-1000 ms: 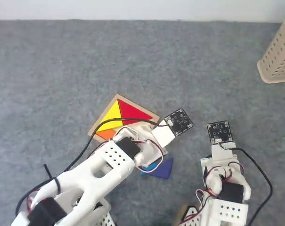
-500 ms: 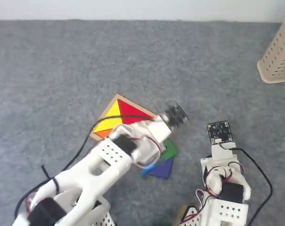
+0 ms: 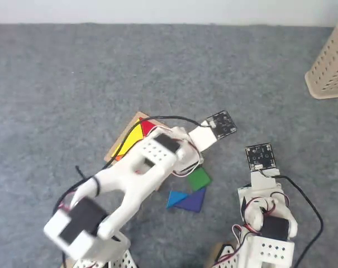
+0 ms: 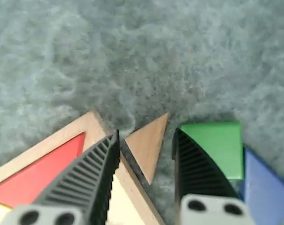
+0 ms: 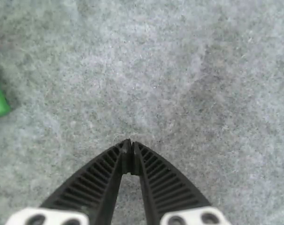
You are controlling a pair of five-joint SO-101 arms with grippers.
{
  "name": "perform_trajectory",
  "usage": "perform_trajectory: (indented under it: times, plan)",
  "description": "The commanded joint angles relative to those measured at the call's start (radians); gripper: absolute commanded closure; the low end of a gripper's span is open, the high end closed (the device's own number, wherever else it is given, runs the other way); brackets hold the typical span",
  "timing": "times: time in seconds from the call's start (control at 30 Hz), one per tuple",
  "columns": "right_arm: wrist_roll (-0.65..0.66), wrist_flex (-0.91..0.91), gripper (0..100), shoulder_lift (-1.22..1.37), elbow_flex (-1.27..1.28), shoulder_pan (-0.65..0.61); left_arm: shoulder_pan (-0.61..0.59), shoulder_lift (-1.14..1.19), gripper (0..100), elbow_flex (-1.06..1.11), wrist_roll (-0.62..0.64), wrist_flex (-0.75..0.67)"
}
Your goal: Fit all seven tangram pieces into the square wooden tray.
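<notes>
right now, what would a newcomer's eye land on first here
The left gripper, open, straddling a tan triangle just off the tray corner, with a green square beside it. In the high view the tray holds a red piece and a yellow piece; the right gripper is shut over bare carpet.

Tray: we log the wooden tray (image 3: pixel 119 140) holding a yellow piece (image 3: pixel 133 137) and a red piece (image 3: pixel 147 128).
Left arm (image 3: pixel 152 162): across the tray.
Loose: green square (image 3: pixel 199 178), blue triangle (image 3: pixel 176 197) and purple piece (image 3: pixel 194 200), just outside the tray.
</notes>
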Motion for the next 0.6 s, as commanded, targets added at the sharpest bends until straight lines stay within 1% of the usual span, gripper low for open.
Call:
perform_trajectory:
  times: [0.0, 0.07, 0.2, 0.3, 0.57]
  plan:
    - [0.011, -0.013, 99.2, -0.015, 0.006, 0.012, 0.0, 0.126, 83, -0.119, -0.051, 0.061]
    - [0.011, -0.013, 99.2, -0.015, 0.006, 0.012, -0.002, 0.183, 83, -0.156, -0.052, 0.077]
    - [0.011, -0.013, 99.2, -0.015, 0.006, 0.012, -0.021, 0.238, 83, -0.245, -0.051, 0.166]
    - [0.011, -0.013, 99.2, -0.015, 0.006, 0.012, -0.029, 0.264, 83, -0.266, -0.048, 0.18]
    - [0.011, -0.013, 99.2, -0.015, 0.006, 0.012, -0.028, 0.319, 83, -0.335, 0.051, 0.279]
